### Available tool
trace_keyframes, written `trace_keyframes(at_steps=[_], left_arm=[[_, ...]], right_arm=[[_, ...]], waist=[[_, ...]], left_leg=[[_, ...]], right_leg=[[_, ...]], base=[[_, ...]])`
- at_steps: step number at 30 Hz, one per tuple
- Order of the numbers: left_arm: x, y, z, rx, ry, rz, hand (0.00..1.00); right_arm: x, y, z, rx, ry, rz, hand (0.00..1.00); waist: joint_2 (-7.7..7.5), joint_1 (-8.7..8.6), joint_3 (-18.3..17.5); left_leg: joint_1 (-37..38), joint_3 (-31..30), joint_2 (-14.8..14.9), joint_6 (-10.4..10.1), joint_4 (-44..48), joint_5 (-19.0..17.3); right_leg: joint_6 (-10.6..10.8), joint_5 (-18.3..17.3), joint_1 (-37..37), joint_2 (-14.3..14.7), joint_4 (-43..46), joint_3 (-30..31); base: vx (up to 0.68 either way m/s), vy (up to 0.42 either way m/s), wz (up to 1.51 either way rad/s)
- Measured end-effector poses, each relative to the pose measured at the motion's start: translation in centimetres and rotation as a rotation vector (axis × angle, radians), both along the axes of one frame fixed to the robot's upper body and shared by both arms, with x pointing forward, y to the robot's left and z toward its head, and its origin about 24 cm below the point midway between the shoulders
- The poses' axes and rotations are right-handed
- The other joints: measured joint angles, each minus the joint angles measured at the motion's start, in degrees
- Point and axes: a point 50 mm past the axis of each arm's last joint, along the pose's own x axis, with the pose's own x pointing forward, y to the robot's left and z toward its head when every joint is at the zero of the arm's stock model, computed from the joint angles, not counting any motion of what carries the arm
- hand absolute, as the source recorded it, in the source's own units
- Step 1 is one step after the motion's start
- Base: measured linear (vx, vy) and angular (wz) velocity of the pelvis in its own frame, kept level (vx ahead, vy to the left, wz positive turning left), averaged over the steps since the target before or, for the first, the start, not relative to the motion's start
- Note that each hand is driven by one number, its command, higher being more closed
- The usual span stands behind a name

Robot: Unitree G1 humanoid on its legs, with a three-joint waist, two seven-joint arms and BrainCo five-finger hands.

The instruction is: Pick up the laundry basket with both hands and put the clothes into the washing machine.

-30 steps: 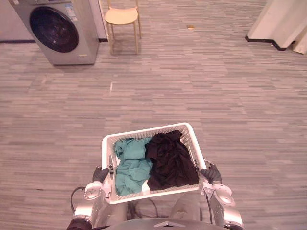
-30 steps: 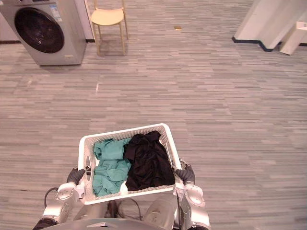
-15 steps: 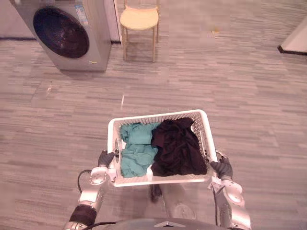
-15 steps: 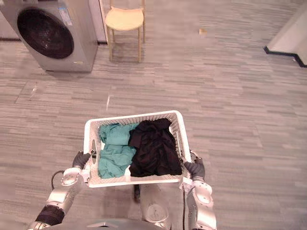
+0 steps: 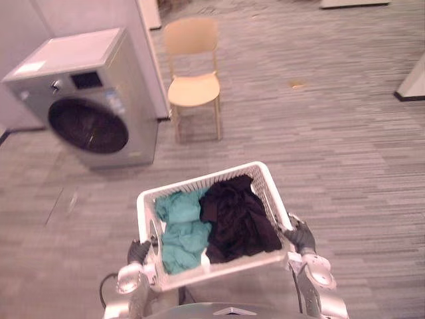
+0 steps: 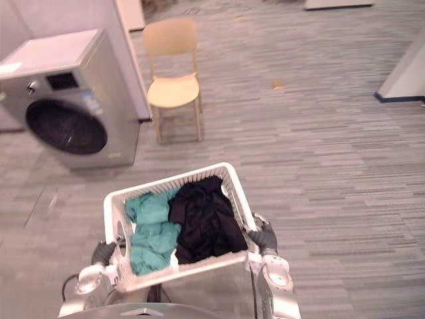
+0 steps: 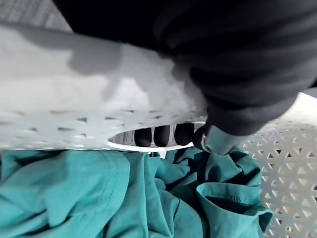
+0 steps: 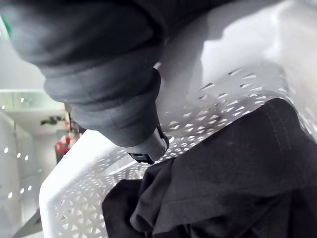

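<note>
Left eye view: basket [image 5: 212, 177] is clenched at both ends by left hand [image 5: 138, 251] and right hand [image 5: 300, 236]; washer [image 5: 93, 109] is seen ahead-left of the fingers [image 7: 163, 135], nearer the left.

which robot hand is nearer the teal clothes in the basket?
Left. The left robot hand grips the side handle of the laundry basket, right beside the teal clothes. The right robot hand holds the opposite side, with the black clothes in between.
</note>
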Motion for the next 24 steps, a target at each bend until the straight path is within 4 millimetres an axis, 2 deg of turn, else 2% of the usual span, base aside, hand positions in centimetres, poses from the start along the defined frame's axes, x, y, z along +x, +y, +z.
trace_keyframes(at_steps=[1, 2, 3, 4, 5, 6, 7, 8, 9, 10, 11, 12, 13, 14, 15, 16, 17, 18, 19, 20, 21, 22, 23, 24], left_arm=[[0.1, 0.5, 0.0, 0.025, 0.005, -0.018, 1.00], [0.1, 1.0, 0.1, 0.045, 0.011, -0.024, 1.00], [0.1, 1.1, 0.1, 0.048, 0.010, -0.026, 1.00], [0.4, 1.0, 0.2, 0.051, 0.001, -0.032, 1.00], [0.9, 1.1, 0.5, 0.056, -0.015, -0.038, 1.00], [1.3, 1.1, 0.7, 0.058, -0.026, -0.041, 1.00], [2.2, 0.7, 1.1, 0.055, -0.052, -0.060, 1.00], [3.0, 0.1, 1.5, 0.052, -0.077, -0.085, 1.00], [3.4, -0.1, 1.7, 0.051, -0.089, -0.095, 1.00], [3.8, -0.3, 1.9, 0.048, -0.099, -0.100, 1.00], [3.7, -0.7, 1.7, 0.035, -0.088, -0.100, 1.00], [3.7, -0.9, 1.7, 0.031, -0.090, -0.098, 1.00], [4.1, -1.0, 1.9, 0.030, -0.102, -0.105, 1.00], [4.1, -1.2, 1.9, 0.026, -0.102, -0.108, 1.00], [4.0, -1.6, 1.8, 0.015, -0.097, -0.105, 1.00], [4.0, -1.7, 1.8, 0.012, -0.096, -0.101, 1.00], [3.9, -1.5, 1.7, 0.010, -0.093, -0.091, 1.00], [3.6, -1.6, 1.6, -0.008, -0.089, -0.068, 1.00], [3.2, -1.7, 1.4, -0.028, -0.083, -0.048, 1.00], [3.0, -1.8, 1.3, -0.038, -0.078, -0.039, 1.00], [2.5, -1.9, 1.0, -0.045, -0.063, -0.030, 1.00], [2.0, -1.7, 0.8, -0.045, -0.053, -0.024, 1.00], [1.7, -1.7, 0.7, -0.049, -0.045, -0.018, 1.00], [1.7, -1.7, 0.6, -0.052, -0.045, -0.015, 1.00]], right_arm=[[-0.1, 0.5, -0.7, 0.029, 0.021, -0.006, 1.00], [-0.1, 1.0, -0.8, 0.038, 0.021, 0.001, 1.00], [-0.2, 1.1, -0.8, 0.038, 0.023, 0.002, 1.00], [-0.6, 1.1, -0.8, 0.036, 0.021, -0.003, 1.00], [-0.5, 1.2, -0.2, 0.035, -0.007, -0.004, 1.00], [-0.5, 1.2, 0.1, 0.033, -0.021, -0.007, 1.00], [-0.5, 0.9, 0.7, 0.025, -0.046, -0.026, 1.00], [-0.5, 0.4, 1.2, 0.018, -0.071, -0.054, 1.00], [-0.6, 0.2, 1.4, 0.018, -0.079, -0.068, 1.00], [-0.5, 0.1, 1.5, 0.019, -0.085, -0.076, 1.00], [-0.6, -0.3, 1.4, 0.008, -0.077, -0.077, 1.00], [-0.6, -0.5, 1.5, -0.003, -0.076, -0.074, 1.00], [-0.4, -0.8, 1.9, -0.016, -0.090, -0.073, 1.00], [-0.4, -1.0, 2.0, -0.021, -0.091, -0.074, 1.00], [-0.5, -1.2, 2.1, -0.032, -0.087, -0.073, 1.00], [-0.5, -1.3, 2.1, -0.035, -0.084, -0.072, 1.00], [-0.4, -1.2, 2.4, -0.037, -0.097, -0.066, 1.00], [0.0, -1.1, 2.9, -0.047, -0.118, -0.047, 1.00], [0.1, -1.2, 3.1, -0.061, -0.125, -0.033, 1.00], [0.3, -1.1, 3.2, -0.066, -0.128, -0.022, 1.00], [0.4, -1.1, 3.3, -0.072, -0.124, -0.007, 1.00], [0.4, -1.0, 3.3, -0.078, -0.120, 0.003, 1.00], [0.5, -1.0, 3.3, -0.086, -0.120, 0.015, 1.00], [0.6, -1.2, 3.4, -0.093, -0.120, 0.018, 1.00]], waist=[[-1.02, -0.35, 0.71], [-0.92, -0.57, 1.39], [-0.37, -0.91, 1.75], [0.99, -1.57, 2.25], [1.73, -2.13, 2.43], [1.89, -2.19, 2.54], [2.04, -3.05, 2.69], [2.34, -3.42, 2.88], [2.47, -3.50, 2.96], [1.71, -2.81, 2.77], [2.65, -2.36, 2.18], [3.45, -2.33, 1.98], [3.65, -3.00, 2.02], [4.00, -3.56, 1.93], [5.37, -4.12, 1.62], [5.98, -4.36, 1.48], [6.31, -4.45, 1.75], [6.92, -3.57, 2.03], [7.00, -2.51, 2.10], [7.19, -1.96, 2.30], [7.31, -1.91, 2.44], [7.04, -1.71, 2.49], [6.95, -0.39, 2.46], [7.05, 0.36, 2.37]], left_leg=[[5.06, 0.23, -0.22, 0.58, -3.13, -1.38], [10.63, 0.01, 0.31, 1.11, -7.19, -1.71], [13.67, -0.30, 0.88, 1.20, -9.20, -1.77], [18.52, -0.69, 2.23, 1.47, -12.25, -1.93], [21.64, -0.70, 2.78, 1.81, -14.19, -2.15], [22.92, -0.76, 2.89, 2.20, -14.98, -2.45], [25.29, -0.77, 3.27, 2.20, -16.21, -3.97], [27.43, -0.71, 4.29, 1.79, -16.97, -6.74], [28.79, -0.62, 4.67, 0.81, -17.68, -8.24], [31.41, -0.44, 4.81, -0.60, -18.70, -10.75], [34.04, -0.51, 6.51, 0.01, -18.63, -12.20], [34.00, -0.57, 7.28, -0.21, -18.06, -11.86], [33.52, -1.98, 7.44, 0.10, -15.65, -10.60], [33.63, -2.71, 7.94, -0.32, -14.15, -10.11], [32.56, -4.03, 9.48, -1.68, -9.24, -9.19], [30.30, -5.07, 10.60, -3.23, -2.79, -7.25], [25.18, -6.59, 11.83, -6.45, 9.83, -1.31], [19.43, -7.31, 13.17, -8.92, 23.97, 6.23], [15.17, -7.31, 13.40, -8.75, 33.80, 6.92], [12.44, -6.93, 13.59, -8.29, 39.44, 6.49], [8.28, -4.73, 14.75, -6.34, 45.72, 4.30], [5.98, -1.31, 15.78, -3.68, 46.10, 2.02], [3.60, 3.51, 16.68, -0.90, 42.58, -1.46], [2.32, 5.29, 16.62, -0.51, 38.99, -2.97]], right_leg=[[-3.41, 10.36, -5.84, -0.12, 10.64, -0.86], [-5.26, 7.19, -10.79, 1.35, 16.96, -2.98], [-5.31, 5.44, -12.52, 2.31, 17.96, -5.04], [-4.82, 2.92, -15.53, 4.07, 16.29, -9.12], [-4.03, 0.90, -19.25, 4.72, 12.31, -12.53], [-3.64, 0.41, -20.88, 4.64, 9.28, -13.80], [-3.01, 0.36, -23.50, 4.07, 0.91, -16.44], [-2.39, 1.79, -24.48, 3.51, -9.87, -18.83], [-2.33, 3.74, -24.52, 3.18, -16.14, -19.77], [-3.98, 11.00, -24.87, 2.93, -24.21, -19.88], [-5.96, 12.72, -24.03, 4.66, -22.01, -20.21], [-5.73, 10.94, -24.13, 4.88, -20.43, -20.63], [-6.45, 7.15, -24.42, 4.21, -16.62, -21.10], [-6.64, 5.78, -24.09, 4.10, -15.26, -21.79], [-6.98, 3.70, -22.06, 4.77, -14.77, -23.83], [-7.29, 2.33, -19.69, 5.88, -15.67, -24.76], [-7.52, 0.97, -15.98, 7.56, -17.53, -25.17], [-8.51, -0.03, -12.41, 9.37, -19.85, -25.21], [-9.05, -0.79, -10.14, 10.55, -20.97, -24.63], [-9.55, -1.44, -8.03, 11.28, -22.08, -24.35], [-9.73, -2.47, -3.67, 11.95, -24.69, -24.33], [-9.60, -2.93, -0.60, 11.97, -26.92, -24.06], [-9.91, -3.36, 2.60, 11.95, -29.66, -22.94], [-9.83, -3.40, 3.65, 11.83, -30.84, -22.41]], base=[[0.70, 0.167, -0.17], [0.68, 0.142, -0.26], [0.62, 0.094, -0.19], [0.57, 0.041, 0.02], [0.55, 0.018, 0.10], [0.54, -0.036, 0.28], [0.66, -0.112, 0.47], [0.66, -0.133, 0.51], [0.56, -0.140, 0.29], [0.46, -0.167, -0.09], [0.56, -0.222, -0.20], [0.64, -0.295, 0.01], [0.51, -0.254, 0.25], [0.54, -0.276, 0.38], [0.45, -0.222, 0.27], [0.64, -0.345, 0.22], [0.58, -0.312, -0.06], [0.54, -0.273, -0.37], [0.30, -0.107, -0.52], [0.38, -0.075, -0.36], [0.38, -0.066, -0.11], [0.48, -0.078, -0.13], [0.31, -0.043, -0.22], [0.39, -0.024, -0.38]])
